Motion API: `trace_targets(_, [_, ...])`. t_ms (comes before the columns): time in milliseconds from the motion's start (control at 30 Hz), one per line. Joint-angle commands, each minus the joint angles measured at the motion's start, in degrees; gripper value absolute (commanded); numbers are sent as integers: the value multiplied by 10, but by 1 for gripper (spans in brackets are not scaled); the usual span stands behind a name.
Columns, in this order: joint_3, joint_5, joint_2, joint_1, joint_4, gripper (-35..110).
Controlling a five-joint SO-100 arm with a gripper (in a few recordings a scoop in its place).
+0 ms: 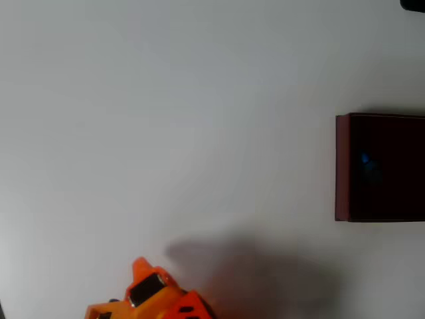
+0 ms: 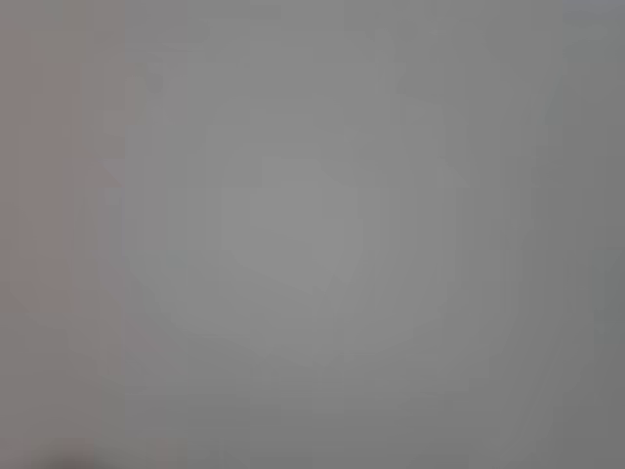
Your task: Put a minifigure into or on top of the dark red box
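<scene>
The dark red box [image 1: 342, 166] sits at the right edge of the overhead view, its maroon wall facing left and its inside almost black. Within that dark interior a small blue spot with a dim dark shape below it is the minifigure [image 1: 365, 159]. My orange gripper [image 1: 141, 269] pokes in at the bottom left of the overhead view, far from the box, with its tip pointing up the picture. Its fingers cannot be told apart, so whether they are open or shut is unclear. The wrist view is a blurred grey surface.
The white table [image 1: 166, 119] spreads between the gripper and the box. The arm throws a soft shadow [image 1: 252, 272] to the right of the gripper. A dark object [image 1: 413, 4] cuts the top right corner.
</scene>
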Motion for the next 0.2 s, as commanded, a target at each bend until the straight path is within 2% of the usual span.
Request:
trace_targets(0, [-8,-10,8,-11,14,0])
trace_targets(167, [-8,-10,8,-11,14,0])
